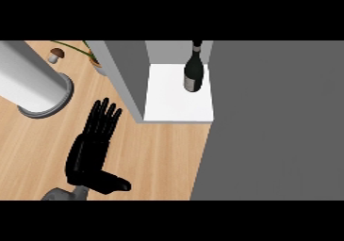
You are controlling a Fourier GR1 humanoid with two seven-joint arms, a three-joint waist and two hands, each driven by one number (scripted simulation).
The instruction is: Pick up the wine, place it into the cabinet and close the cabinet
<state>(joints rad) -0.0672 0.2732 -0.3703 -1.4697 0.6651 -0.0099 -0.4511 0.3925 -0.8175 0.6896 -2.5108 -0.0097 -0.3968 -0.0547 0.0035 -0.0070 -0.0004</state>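
Left hand (91,146) hovers over near-left surface (160,155), fingers straight, slightly spread, holding nothing; wine (193,70) stands upright on the far cabinet shelf (171,106), so the risk is the right grey panel (279,122), likely the door, slamming and toppling it.
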